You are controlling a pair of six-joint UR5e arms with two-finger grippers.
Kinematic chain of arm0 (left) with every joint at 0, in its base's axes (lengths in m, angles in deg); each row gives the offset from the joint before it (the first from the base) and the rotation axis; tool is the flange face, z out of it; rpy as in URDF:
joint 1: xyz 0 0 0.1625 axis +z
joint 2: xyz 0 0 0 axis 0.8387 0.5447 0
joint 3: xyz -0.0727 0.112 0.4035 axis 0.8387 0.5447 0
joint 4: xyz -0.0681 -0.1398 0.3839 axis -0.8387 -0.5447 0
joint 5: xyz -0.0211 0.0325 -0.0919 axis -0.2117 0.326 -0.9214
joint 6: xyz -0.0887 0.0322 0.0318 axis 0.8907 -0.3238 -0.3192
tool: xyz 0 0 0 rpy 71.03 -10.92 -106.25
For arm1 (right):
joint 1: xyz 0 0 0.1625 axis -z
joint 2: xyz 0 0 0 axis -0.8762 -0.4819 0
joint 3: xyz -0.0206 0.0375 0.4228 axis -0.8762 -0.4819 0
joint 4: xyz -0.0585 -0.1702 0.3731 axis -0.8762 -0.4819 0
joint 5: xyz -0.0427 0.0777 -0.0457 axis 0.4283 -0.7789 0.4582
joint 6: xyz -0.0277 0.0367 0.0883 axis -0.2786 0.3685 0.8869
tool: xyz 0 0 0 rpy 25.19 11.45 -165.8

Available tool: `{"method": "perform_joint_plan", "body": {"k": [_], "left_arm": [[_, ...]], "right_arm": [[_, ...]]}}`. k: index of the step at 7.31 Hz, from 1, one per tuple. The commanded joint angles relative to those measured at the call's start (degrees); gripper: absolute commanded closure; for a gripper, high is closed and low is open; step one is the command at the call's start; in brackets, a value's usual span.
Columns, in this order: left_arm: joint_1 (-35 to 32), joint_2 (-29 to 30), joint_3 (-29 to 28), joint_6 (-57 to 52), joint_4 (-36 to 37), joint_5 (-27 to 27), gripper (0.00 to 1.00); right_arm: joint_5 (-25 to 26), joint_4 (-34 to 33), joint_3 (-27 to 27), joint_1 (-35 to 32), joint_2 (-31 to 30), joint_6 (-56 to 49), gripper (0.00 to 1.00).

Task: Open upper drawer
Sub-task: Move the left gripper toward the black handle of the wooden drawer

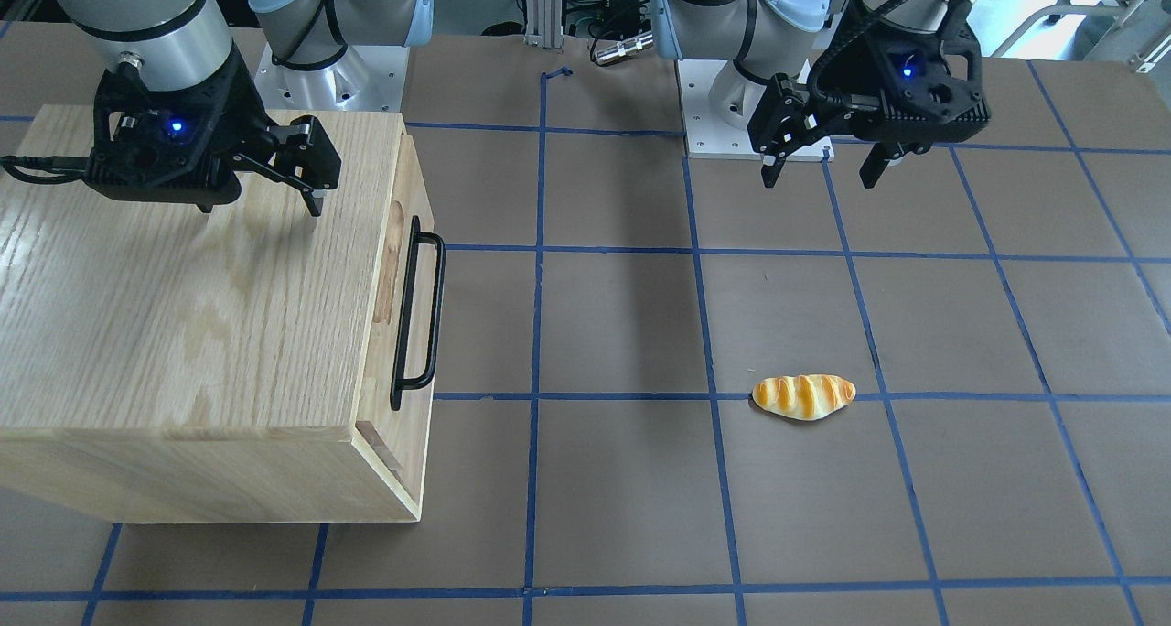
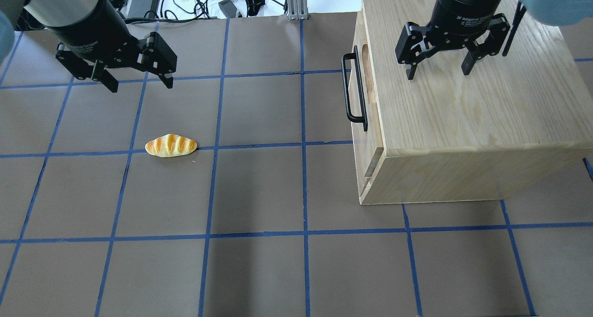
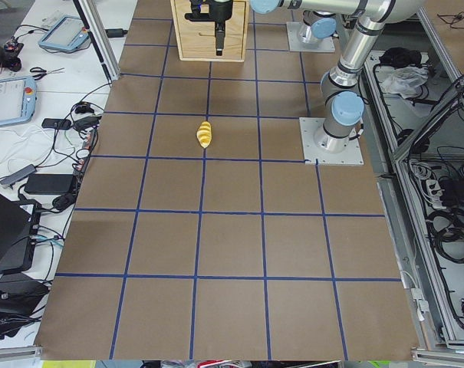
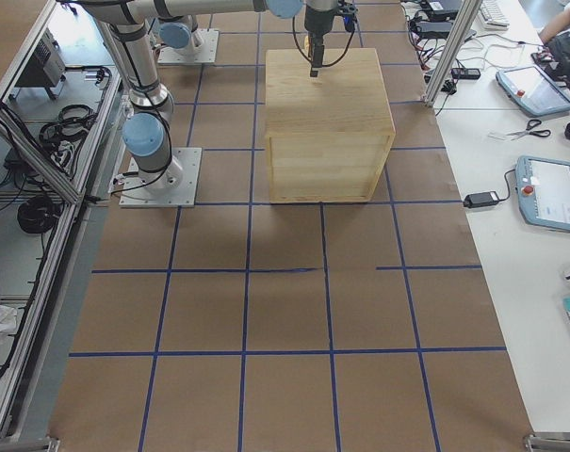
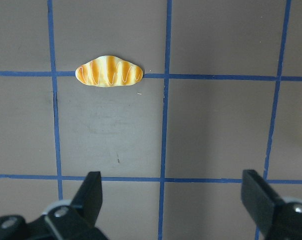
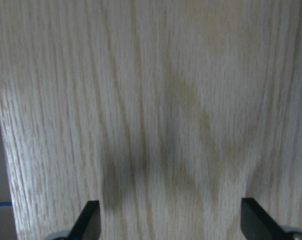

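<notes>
The upper drawer [image 1: 382, 361] is the top light-oak front of the cabinet, with a long black bar handle [image 1: 416, 315] and an oblong slot. It looks pushed in; it also shows in the overhead view [image 2: 373, 113], with its handle [image 2: 353, 90]. My right gripper [image 1: 261, 207] [image 2: 438, 73] hangs open and empty above the cabinet top, back from the handle; the right wrist view [image 6: 170, 220] shows only wood grain. My left gripper [image 1: 817, 182] [image 2: 141, 86] [image 5: 173, 200] is open and empty above the table, far from the cabinet.
The large oak cabinet body [image 1: 183, 315] [image 2: 463, 113] [image 4: 327, 113] stands on my right side of the brown table with blue tape lines. A toy bread roll [image 1: 803, 396] [image 2: 170, 145] [image 5: 109, 72] lies on the table in front of my left gripper.
</notes>
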Motion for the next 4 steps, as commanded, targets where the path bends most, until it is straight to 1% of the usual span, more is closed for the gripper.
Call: {"method": "perform_joint_plan", "body": {"k": [1, 2, 3, 4], "left_arm": [[-4.9, 4.1, 0.0, 7.1, 6.6, -1.4, 0.00], [-6.8, 6.2, 0.0, 10.2, 10.2, -4.8, 0.00], [-8.3, 8.4, 0.0, 12.9, 12.3, -6.5, 0.00], [-10.9, 10.3, -0.1, 17.3, 14.4, -7.1, 0.00]], "right_arm": [[0.0, 0.0, 0.0, 0.0, 0.0, -0.1, 0.00], [0.0, 0.0, 0.0, 0.0, 0.0, 0.0, 0.00], [0.0, 0.0, 0.0, 0.0, 0.0, -0.1, 0.00], [0.0, 0.0, 0.0, 0.0, 0.0, 0.0, 0.00]]}}
